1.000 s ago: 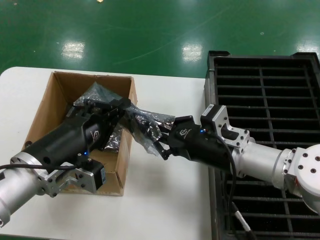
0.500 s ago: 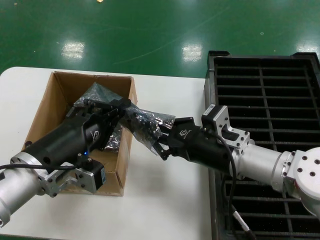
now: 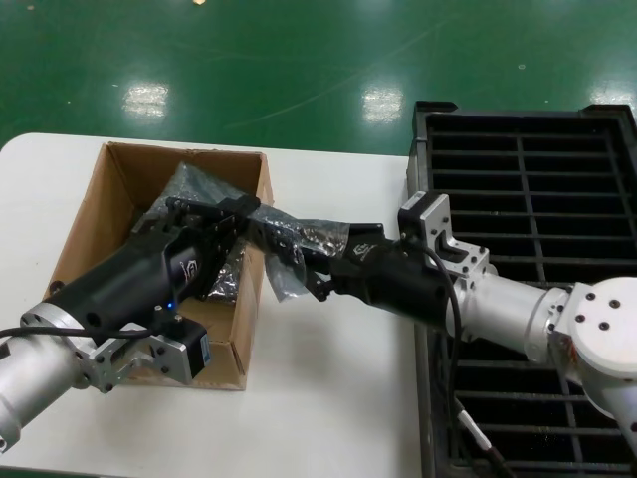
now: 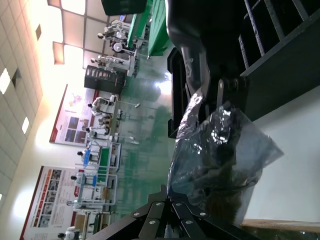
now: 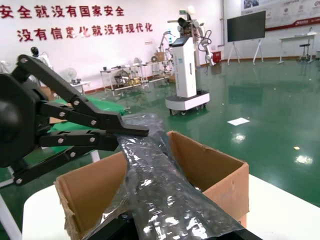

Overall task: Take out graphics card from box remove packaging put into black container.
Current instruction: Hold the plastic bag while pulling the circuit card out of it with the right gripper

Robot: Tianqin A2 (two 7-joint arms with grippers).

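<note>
The packaging (image 3: 284,244), a crinkled silver bag, hangs stretched over the right wall of the box (image 3: 114,204). The graphics card (image 4: 225,170) shows only as a dark shape inside the film. My left gripper (image 3: 249,209) is above the box's right wall, shut on the bag's box-side end; the pinch also shows in the left wrist view (image 4: 173,192). My right gripper (image 3: 309,271) is just right of the box, nearly closed, with its fingers reaching inside the bag's other end (image 5: 170,232). The black container (image 3: 528,179) lies at the right.
The box stands on a white table (image 3: 338,398), with more shiny film (image 3: 194,182) lying inside it. My right arm reaches over the slotted tray's left edge. Green floor lies beyond the table's far edge.
My right gripper has slid left along the bag toward the box. The left gripper has held its place with the bag's end in it.
</note>
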